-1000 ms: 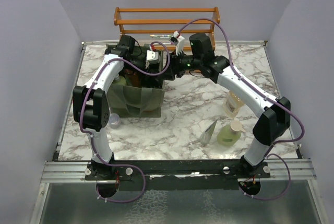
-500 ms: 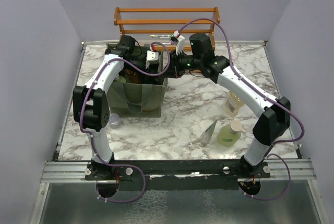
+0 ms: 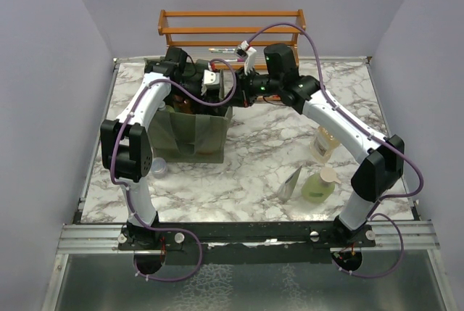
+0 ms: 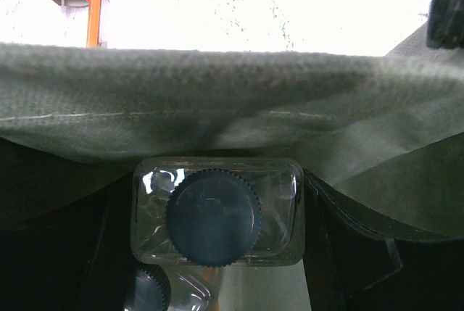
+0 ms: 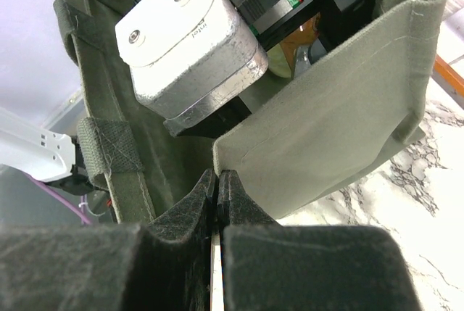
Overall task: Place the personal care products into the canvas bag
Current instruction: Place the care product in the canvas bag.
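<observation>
Judged partway through, with some products in and several left out. Pinching the bag [image 3: 190, 137] by its rim with the right gripper [image 5: 217, 180], jaws clenched on the fabric, apparently to hold the mouth open. Gripping a clear bottle [image 4: 216, 213] in the left gripper [image 4: 217, 249], jaws seemingly pressed to its two sides, black cap toward the wrist camera, just below the rim and inside the bag's mouth. Not yet let go, so not yet counted as placed. Beneath it, partly in view, a second capped bottle [image 4: 148, 291], taken to be lying in the bag already. Hard to tell what else lies deeper in, given the dark.

Left out on the surface [image 3: 261, 151], well apart from the bag on the right side: a pouch [image 3: 291, 183], a green bottle [image 3: 317, 188] just beside it, and a yellowish bottle [image 3: 323, 144] behind those. Remaining work, by this reading: release the clear bottle, then fetch those three and the small clear container in front of the bag.
</observation>
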Motion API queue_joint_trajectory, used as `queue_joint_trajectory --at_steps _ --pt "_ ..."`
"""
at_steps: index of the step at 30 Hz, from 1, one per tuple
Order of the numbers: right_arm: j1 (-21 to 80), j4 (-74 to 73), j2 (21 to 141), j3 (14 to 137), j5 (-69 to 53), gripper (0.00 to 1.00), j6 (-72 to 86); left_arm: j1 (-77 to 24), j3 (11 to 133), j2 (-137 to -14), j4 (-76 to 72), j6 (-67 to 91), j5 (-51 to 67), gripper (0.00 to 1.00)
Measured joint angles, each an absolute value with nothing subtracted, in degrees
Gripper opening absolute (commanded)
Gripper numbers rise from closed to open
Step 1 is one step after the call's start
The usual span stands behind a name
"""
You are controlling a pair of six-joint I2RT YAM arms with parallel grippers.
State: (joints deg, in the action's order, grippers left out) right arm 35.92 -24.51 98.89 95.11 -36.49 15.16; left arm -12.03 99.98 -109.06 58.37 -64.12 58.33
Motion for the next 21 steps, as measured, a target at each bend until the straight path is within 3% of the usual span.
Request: queue_joint_trajectory --at_steps 21 --pt "35.40 -25.26 98.89 96.71 -38.96 0.01 13.74 -11.68 99.48 -110.06 58.63 -68.97 58.06 0.01"
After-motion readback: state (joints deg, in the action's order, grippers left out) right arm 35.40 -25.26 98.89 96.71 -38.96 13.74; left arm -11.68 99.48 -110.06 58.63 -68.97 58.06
